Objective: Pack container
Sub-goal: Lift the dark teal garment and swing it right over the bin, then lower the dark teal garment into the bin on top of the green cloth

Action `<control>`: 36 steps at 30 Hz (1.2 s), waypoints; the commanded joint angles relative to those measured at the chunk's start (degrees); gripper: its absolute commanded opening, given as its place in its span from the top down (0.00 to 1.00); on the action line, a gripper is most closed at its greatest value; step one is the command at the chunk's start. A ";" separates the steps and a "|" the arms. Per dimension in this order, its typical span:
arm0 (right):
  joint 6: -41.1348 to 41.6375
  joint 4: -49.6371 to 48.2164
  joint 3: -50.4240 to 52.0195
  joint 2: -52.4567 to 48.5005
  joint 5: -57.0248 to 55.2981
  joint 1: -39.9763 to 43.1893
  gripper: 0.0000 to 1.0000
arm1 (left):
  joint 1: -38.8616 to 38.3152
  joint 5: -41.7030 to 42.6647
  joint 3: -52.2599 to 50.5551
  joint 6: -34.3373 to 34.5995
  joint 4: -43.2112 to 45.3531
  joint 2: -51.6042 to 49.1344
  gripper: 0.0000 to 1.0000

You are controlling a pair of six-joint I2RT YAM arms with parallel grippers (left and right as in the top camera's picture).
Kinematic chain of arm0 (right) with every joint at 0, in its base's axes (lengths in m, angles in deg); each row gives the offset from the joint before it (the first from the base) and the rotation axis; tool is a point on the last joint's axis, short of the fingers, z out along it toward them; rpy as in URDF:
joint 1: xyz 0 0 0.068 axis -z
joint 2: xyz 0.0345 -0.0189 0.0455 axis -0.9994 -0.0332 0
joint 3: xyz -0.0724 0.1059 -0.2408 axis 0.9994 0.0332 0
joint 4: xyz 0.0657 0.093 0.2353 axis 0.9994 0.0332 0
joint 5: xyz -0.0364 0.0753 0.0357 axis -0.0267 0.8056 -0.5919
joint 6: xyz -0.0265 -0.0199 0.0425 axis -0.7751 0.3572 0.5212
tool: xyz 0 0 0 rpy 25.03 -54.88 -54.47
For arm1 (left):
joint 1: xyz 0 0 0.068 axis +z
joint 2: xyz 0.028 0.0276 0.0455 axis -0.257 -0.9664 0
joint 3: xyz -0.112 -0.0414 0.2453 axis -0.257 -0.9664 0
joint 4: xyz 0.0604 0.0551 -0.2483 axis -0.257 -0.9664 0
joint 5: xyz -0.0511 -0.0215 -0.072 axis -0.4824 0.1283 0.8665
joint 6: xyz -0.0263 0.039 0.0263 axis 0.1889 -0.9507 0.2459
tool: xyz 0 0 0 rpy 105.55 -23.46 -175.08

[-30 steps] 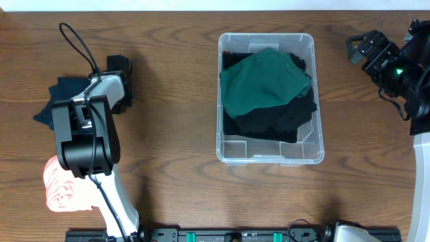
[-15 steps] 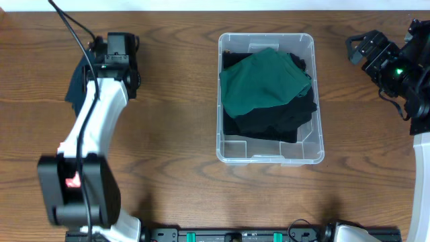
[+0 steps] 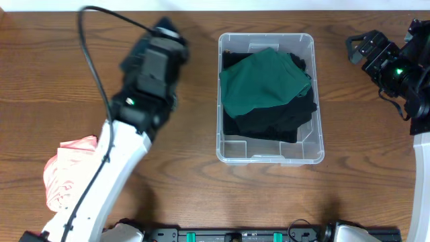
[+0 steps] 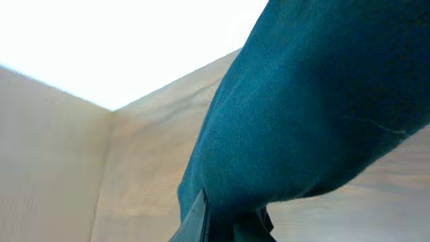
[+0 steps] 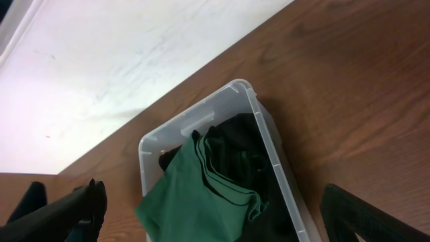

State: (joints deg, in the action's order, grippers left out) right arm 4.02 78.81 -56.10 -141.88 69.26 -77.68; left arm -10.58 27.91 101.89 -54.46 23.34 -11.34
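The clear container stands right of the table's middle, and a green garment lies in it on top of black clothes. My left gripper is shut on a dark teal garment, which fills the left wrist view and hangs from the jaws. From overhead, that garment shows beside the raised left arm, just left of the container. My right gripper stands open and empty at the far right. In its wrist view the container and the green garment lie below it.
A pink garment lies crumpled near the table's front left corner, beside the left arm's base. The left arm's black cable loops over the left side. Brown wood table surrounds the container.
The left arm has swung up and to the right from the table's left side toward the container, carrying the teal garment. The pink garment is now less covered. The right arm has not moved.
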 commanded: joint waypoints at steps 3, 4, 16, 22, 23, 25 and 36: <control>0.28 -0.09 -0.20 0.72 0.17 0.24 0.01 | -11.19 3.74 0.55 -8.87 0.50 1.14 0.94; 0.28 -0.09 -0.20 0.72 0.17 0.24 0.01 | -12.70 3.74 0.55 -9.66 0.90 1.09 0.94; 0.28 -0.09 -0.20 0.72 0.17 0.24 0.01 | -23.50 10.97 0.52 -18.99 13.90 0.09 0.94; 0.26 -0.09 -0.20 0.72 0.17 0.24 0.01 | -23.08 11.78 0.52 -26.62 22.08 -6.82 0.94; 0.28 -0.09 -0.20 0.72 0.17 0.24 0.01 | -23.08 11.78 0.52 -27.98 24.02 -8.24 0.94; 0.28 -0.09 -0.20 0.72 0.17 0.24 0.01 | -23.08 11.76 0.52 -29.79 28.41 -11.10 0.94; 0.28 -0.09 -0.20 0.72 0.17 0.24 0.01 | -23.26 9.49 0.52 -26.49 33.07 -15.47 0.94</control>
State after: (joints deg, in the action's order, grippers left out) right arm 4.02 78.79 -56.10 -141.88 69.26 -77.68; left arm -33.97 38.64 101.87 -83.94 58.77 -27.60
